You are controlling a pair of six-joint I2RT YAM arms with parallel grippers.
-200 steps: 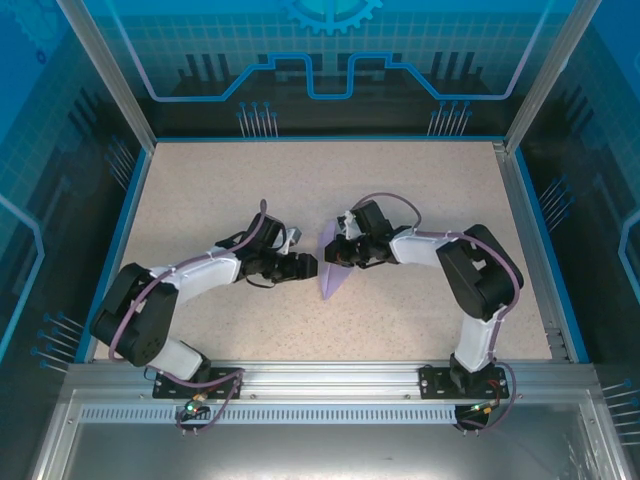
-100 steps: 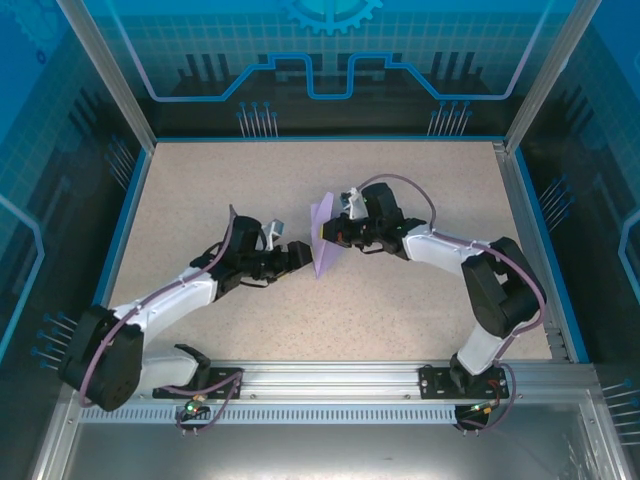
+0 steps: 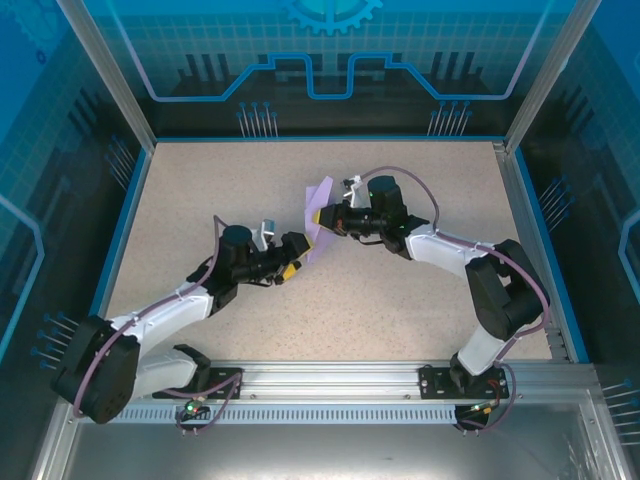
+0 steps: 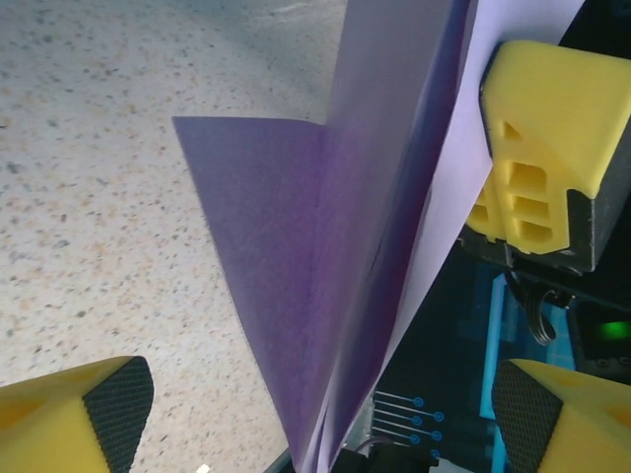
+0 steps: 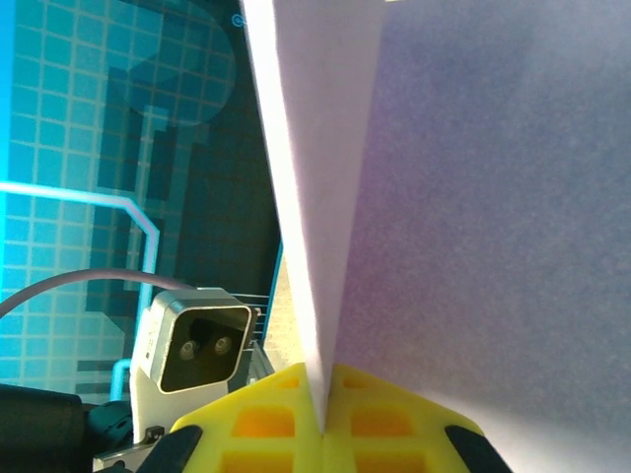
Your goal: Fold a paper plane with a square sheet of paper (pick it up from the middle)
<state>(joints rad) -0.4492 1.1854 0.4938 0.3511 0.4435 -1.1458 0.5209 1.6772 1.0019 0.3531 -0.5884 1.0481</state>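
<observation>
Overhead, speckled beige table (image 3: pixel 400 300), teal gridded walls (image 3: pixel 200 40), folded paper (image 3: pixel 320 195)

Counts as I see them from my station.

- Arms: two, the left arm (image 3: pixel 170 305) and the right arm (image 3: pixel 450 245).
- Grippers: two, the left gripper (image 3: pixel 296 256) and the right gripper (image 3: pixel 327 221), each with two yellow fingers (image 4: pixel 39 424).
- Folded lavender sheet of paper (image 3: pixel 317 228): one.
- Speckled table (image 3: pixel 200 190): one.
- Grey wrist cameras (image 5: pixel 192 345): two, one with two lenses visible.
</observation>
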